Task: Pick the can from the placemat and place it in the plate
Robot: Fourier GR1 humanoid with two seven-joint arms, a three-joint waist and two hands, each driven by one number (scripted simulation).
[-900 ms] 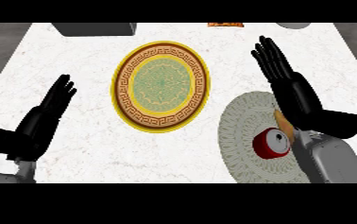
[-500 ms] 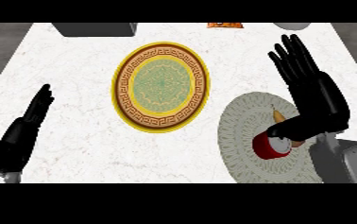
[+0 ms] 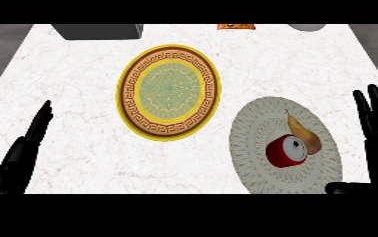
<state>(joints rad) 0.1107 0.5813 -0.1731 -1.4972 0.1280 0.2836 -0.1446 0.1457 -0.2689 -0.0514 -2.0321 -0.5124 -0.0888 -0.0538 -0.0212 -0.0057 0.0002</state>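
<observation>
Can (image 3: pixel 286 152), red with a pale end turned up toward the view, sits on the round grey placemat (image 3: pixel 255 131) near the bench's (image 3: pixel 74 81) near right corner. Whether it stands upright or leans cannot be told. A brown pear (image 3: pixel 303 133) lies on the same placemat, just beside the can on its far right side and apparently touching it.

The plate (image 3: pixel 168 92), yellow-rimmed with a brown patterned band and a green middle, lies toward the middle of the bench, to the left of the placemat and close to it, with nothing on it.

The right hand (image 3: pixel 367 121) shows at the right edge of the bench, beyond the placemat's rim, its fingers straight and spread wide from the thumb, holding nothing and apart from the can. The left hand (image 3: pixel 26 151) is near the left near corner, fingers straight and together, also holding nothing.

Along the far edge are a dark grey box (image 3: pixel 96 30), a small orange thing (image 3: pixel 236 26) and a pale grey round thing (image 3: pixel 306 26), each only partly in view.
</observation>
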